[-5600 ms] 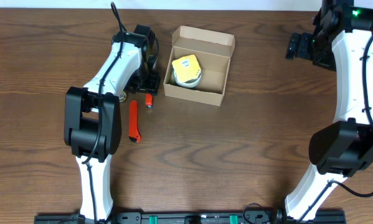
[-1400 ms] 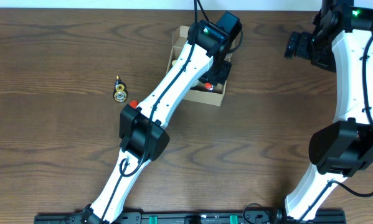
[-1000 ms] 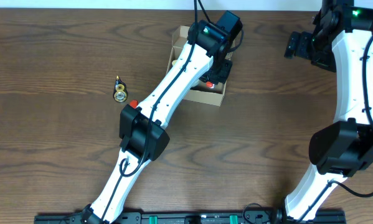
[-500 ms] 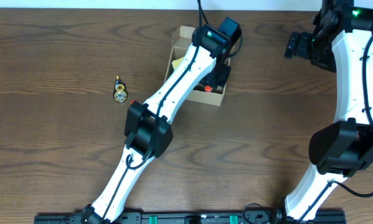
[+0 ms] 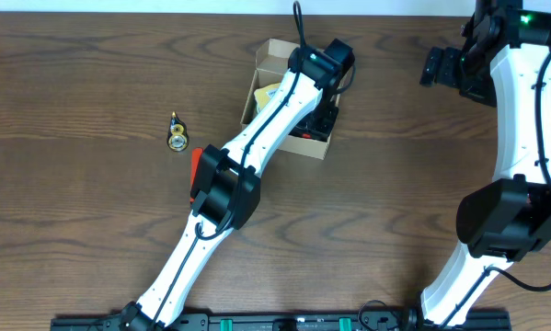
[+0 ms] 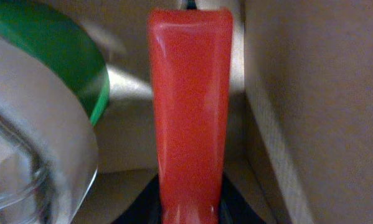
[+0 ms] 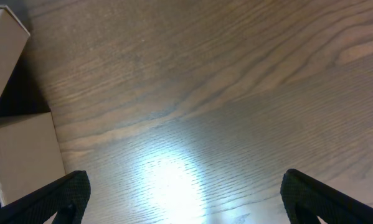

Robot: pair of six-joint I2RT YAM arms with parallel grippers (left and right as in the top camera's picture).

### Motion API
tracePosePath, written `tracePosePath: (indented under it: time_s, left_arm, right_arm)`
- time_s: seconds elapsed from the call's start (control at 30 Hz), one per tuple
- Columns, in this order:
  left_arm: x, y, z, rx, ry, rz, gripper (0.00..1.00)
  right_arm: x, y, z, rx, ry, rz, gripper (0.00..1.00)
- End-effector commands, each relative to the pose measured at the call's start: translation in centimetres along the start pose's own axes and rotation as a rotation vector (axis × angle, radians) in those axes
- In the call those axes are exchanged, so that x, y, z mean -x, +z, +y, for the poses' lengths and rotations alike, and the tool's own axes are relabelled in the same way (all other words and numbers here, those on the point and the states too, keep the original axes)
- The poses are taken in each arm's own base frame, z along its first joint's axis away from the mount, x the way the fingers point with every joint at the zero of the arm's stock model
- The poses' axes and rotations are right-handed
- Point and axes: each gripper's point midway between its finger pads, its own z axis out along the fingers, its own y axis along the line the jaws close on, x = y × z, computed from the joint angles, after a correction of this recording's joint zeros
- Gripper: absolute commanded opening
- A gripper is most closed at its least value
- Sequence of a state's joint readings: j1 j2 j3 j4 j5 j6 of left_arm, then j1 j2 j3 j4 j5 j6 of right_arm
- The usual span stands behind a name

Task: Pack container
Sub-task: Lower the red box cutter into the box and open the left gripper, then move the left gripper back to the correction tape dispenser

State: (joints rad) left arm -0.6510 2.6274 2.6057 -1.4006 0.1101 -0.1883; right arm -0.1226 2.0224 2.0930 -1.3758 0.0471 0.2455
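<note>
Brown cardboard, lid flap thrown back: the container (image 5: 275,53) sits at the far middle of the table (image 5: 91,74), and the left claw (image 5: 321,118) is down inside its right-hand half. A red stick (image 6: 187,112) now stands up the middle of the left wrist view, between a cardboard wall and a roll of tape (image 6: 37,118). A few seconds ago it lay on the wood just left of the box, with that arm working beside it. Over the last second the forearm has swung a little, yet the claw has stayed in the box.

The stick runs down between the dark finger bases, but I cannot tell whether they pinch it or have let go. The right claw (image 7: 183,183) hangs off near the far right edge, fingers wide apart, holding nothing.

To my eye this item is as good as delivered. A red-handled tool (image 5: 197,164), half under the left arm, and a small gold roll (image 5: 176,140) lie out on the table, so the packing looks unfinished.
</note>
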Motion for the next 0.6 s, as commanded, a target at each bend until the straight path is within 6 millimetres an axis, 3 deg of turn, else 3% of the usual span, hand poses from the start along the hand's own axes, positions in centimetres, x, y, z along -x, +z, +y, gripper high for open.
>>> tracePosePath:
  time_s: [0.0, 0.27, 0.37, 0.57]
  left_arm:
    - [0.4, -0.7, -0.1, -0.015, -0.013, -0.021, 0.29]
    - [0.6, -1.3, 0.1, -0.007, -0.014, -0.035, 0.38]
    - [1.1, -3.0, 0.7, 0.033, -0.013, -0.076, 0.36]
    - [1.5, -8.3, 1.7, 0.088, -0.013, -0.179, 0.39]
  right_arm:
    - [-0.2, 0.3, 0.0, 0.001, 0.014, 0.013, 0.99]
    - [-0.2, 0.3, 0.2, 0.011, 0.014, 0.013, 0.99]
    - [-0.1, 0.3, 0.2, 0.012, 0.014, 0.012, 0.99]
    - [-0.1, 0.3, 0.3, 0.016, 0.033, 0.010, 0.99]
